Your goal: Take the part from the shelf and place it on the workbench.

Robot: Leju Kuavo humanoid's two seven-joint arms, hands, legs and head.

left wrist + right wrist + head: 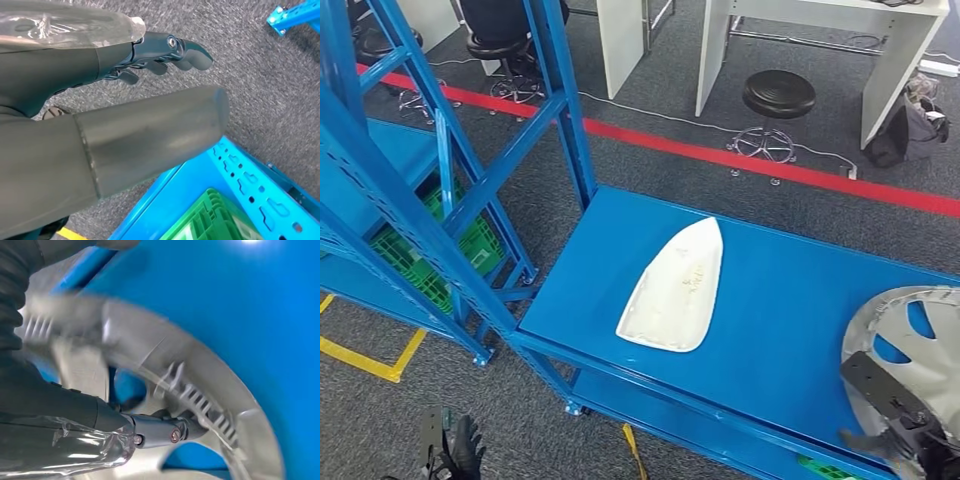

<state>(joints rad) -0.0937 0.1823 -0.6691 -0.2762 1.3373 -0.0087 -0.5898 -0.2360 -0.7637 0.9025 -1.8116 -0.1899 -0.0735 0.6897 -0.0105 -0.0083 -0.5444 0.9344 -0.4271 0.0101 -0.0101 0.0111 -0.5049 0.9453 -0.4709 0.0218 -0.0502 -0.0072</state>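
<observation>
A silver wheel cover with open slots lies at the right end of the blue workbench top. My right hand is on its near rim. In the right wrist view the fingers hook through a slot of the wheel cover and hold its ribbed rim; the picture is blurred. A white, shield-shaped part lies flat in the middle of the same top. My left hand hangs low over the carpet, and in its wrist view the fingers are spread and hold nothing.
A blue shelf frame stands to the left, with a green crate on its low level. Behind the bench are a red floor line, a black stool and white desks. Yellow tape marks the carpet.
</observation>
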